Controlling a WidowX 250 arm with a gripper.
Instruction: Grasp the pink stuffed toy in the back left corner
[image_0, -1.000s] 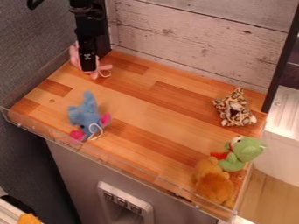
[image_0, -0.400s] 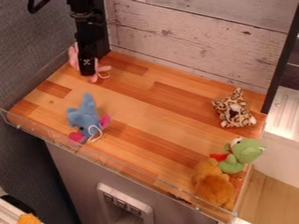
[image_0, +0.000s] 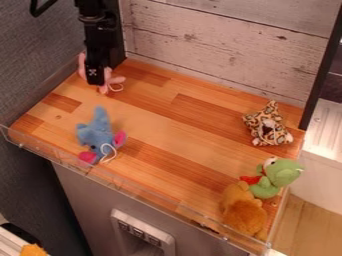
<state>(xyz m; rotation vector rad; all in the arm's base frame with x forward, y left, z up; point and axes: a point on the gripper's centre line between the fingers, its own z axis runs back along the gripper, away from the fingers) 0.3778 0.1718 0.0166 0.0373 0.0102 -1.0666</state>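
Where your gripper (image_0: 95, 82) hangs, at the far left of the work surface, it points downward in front of a pink plush toy (image_0: 115, 80); you cannot tell whether the gripper is wide or narrow, or whether it touches or holds the toy. The pink toy lies in the far left corner, partly hidden from you by the gripper, with a pale string loop at its right side. Nearer to you on the left lies a blue plush toy (image_0: 97, 134) with pink parts and a white string loop. At the far right, note the leopard-spotted plush toy (image_0: 268, 127); nearer on that side, a green plush toy (image_0: 280, 173) lies against an orange-brown one (image_0: 244, 216). Your wooden surface (image_0: 163, 117) has a clear rail (image_0: 153, 196) along its near edge and whitewashed boards (image_0: 220, 50) behind its far edge.
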